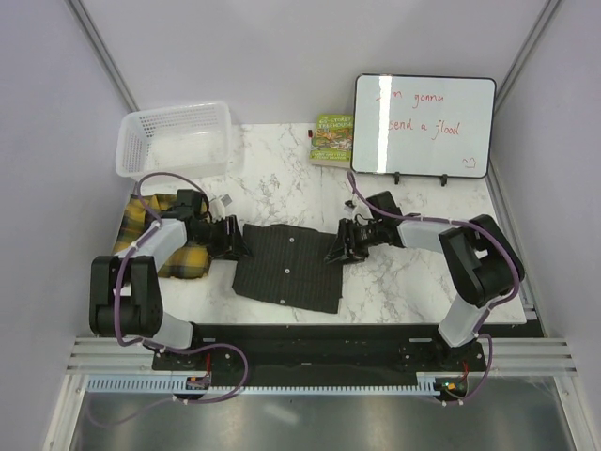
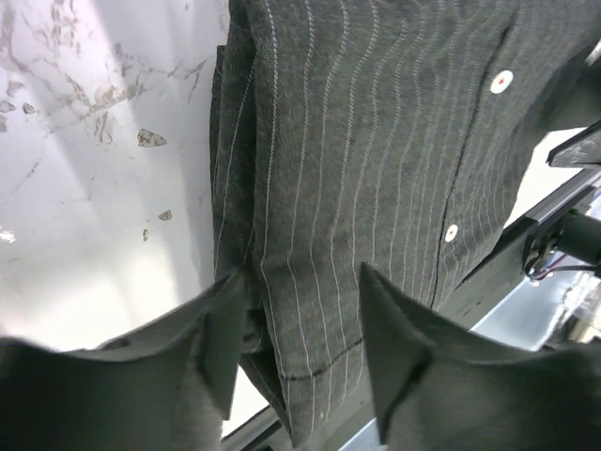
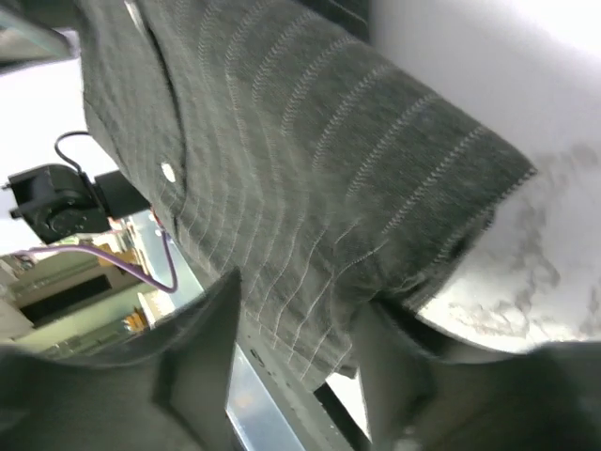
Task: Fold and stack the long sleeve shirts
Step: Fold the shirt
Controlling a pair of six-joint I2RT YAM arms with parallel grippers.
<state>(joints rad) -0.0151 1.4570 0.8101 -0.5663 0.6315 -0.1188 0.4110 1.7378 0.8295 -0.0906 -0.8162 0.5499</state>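
Pinstriped shirt (image 1: 286,265) lay folded flat at the centre of the marble table (image 1: 282,174), the plaid shirt (image 1: 191,263) folded at its left. The left gripper (image 1: 231,238) and right gripper (image 1: 339,246) straddled its left and right edges, jaws parted around the cloth.

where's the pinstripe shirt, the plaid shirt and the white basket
pinstripe shirt (image 1: 286,266): top view, middle of its folded body
plaid shirt (image 1: 191,265): top view, its near right corner
basket (image 1: 178,109): top view, its far rim
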